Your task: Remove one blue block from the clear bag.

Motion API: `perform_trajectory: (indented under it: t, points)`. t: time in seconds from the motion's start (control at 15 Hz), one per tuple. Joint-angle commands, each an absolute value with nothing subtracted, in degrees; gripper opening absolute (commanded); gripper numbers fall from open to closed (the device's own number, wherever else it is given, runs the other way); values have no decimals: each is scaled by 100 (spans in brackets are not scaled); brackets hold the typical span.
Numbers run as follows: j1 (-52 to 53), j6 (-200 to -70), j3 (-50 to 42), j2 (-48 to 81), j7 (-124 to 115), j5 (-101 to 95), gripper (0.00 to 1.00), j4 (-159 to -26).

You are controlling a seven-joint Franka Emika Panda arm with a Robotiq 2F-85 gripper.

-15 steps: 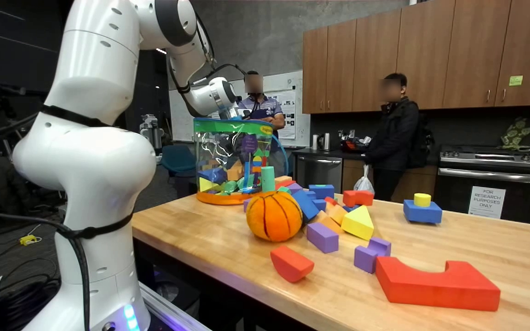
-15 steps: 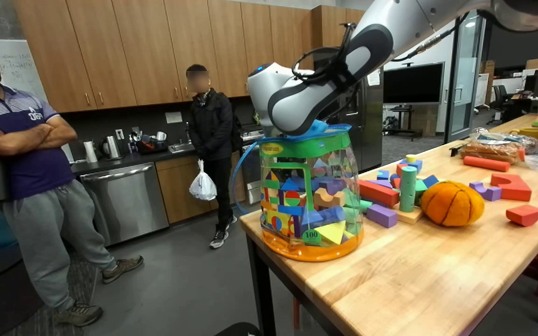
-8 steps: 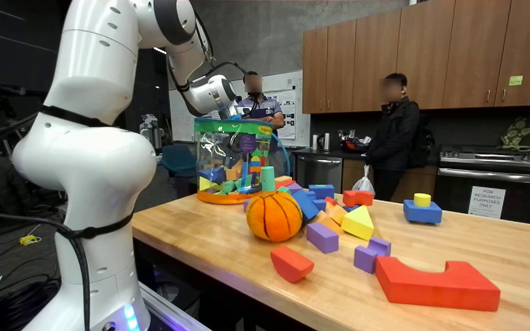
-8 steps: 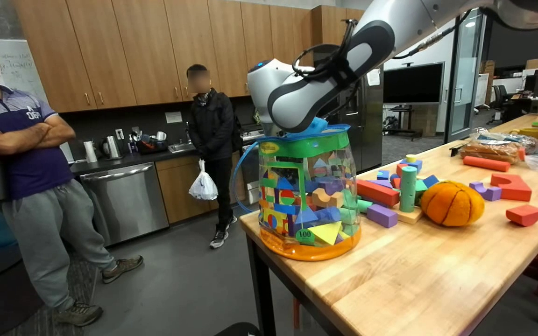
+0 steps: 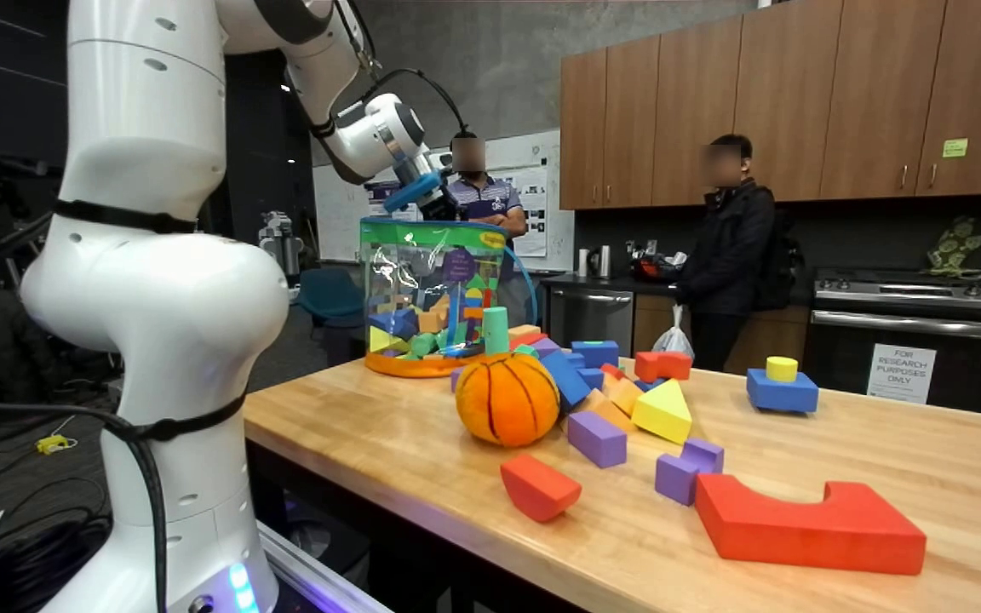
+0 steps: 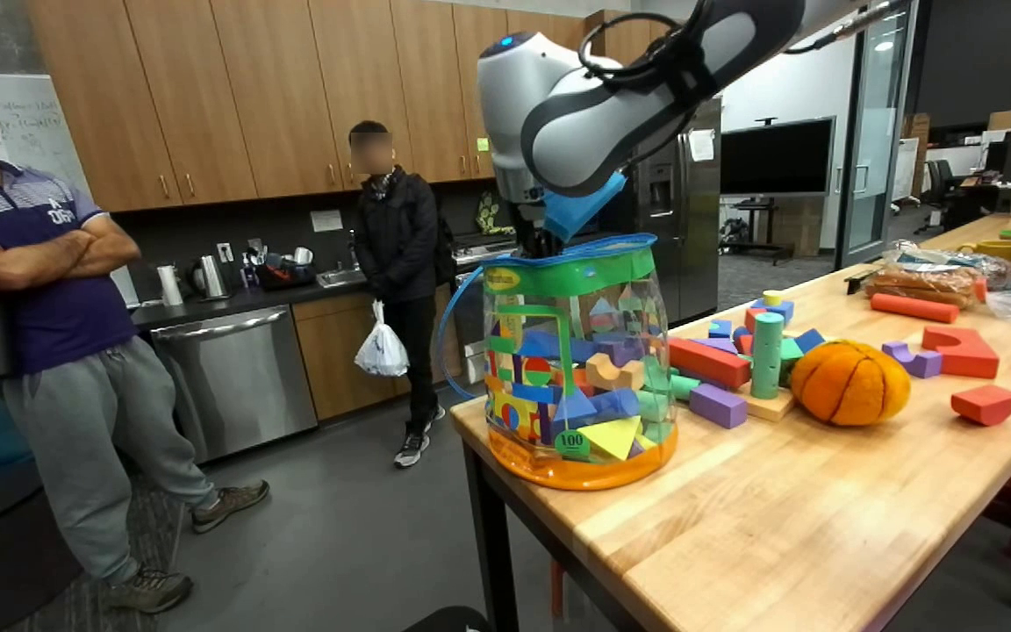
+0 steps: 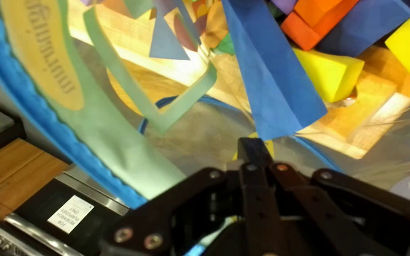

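The clear bag stands upright on the table's end, with its green top band showing in both exterior views (image 5: 422,232) (image 6: 580,275). Many coloured blocks show through its sides. In the wrist view its green band and blue rim (image 7: 119,149) are at the left. My gripper (image 7: 255,144) has its fingers close together, tips at the near end of a long blue block (image 7: 272,67). The block points down and away inside the bag. A blue shape shows below the gripper through the bag wall (image 6: 549,343). The gripper's knuckles (image 6: 541,241) are at the bag's mouth; the fingertips are below the rim.
An orange toy pumpkin and a green cylinder (image 6: 767,355) stand beside the bag among loose blocks. A red arch block (image 5: 806,528) lies nearer the table's edge. A blue bag strap (image 6: 444,342) hangs at the bag's side. Two people stand beyond the table.
The arm has risen, mostly in the last half second. The gripper's blue cover and black knuckles now show above the bag's rim. A blue shape shows higher inside the bag.
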State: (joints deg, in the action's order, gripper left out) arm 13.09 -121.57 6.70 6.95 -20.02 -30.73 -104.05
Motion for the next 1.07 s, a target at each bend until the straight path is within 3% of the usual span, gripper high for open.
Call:
perform_trajectory:
  t: [0.0,0.07,0.13,0.33,0.67,0.73,0.8,1.0]
  points:
    - [1249,-12349,696,191,-2210,-3227,26,-10756]
    - [1233,-12347,716,140,-2214,-3177,26,-10782]
    - [1230,-12203,743,397,-2092,-3127,5,-10506]
    - [1212,-12222,759,275,-2113,-3126,24,-10600]
    - [1211,-12259,759,274,-2142,-3126,26,-10642]
    - [1211,-12261,759,274,-2148,-3126,51,-10642]
    - [1210,-12287,762,304,-2148,-3089,51,-10639]
    - [1217,-12249,772,435,-2112,-3042,68,-10606]
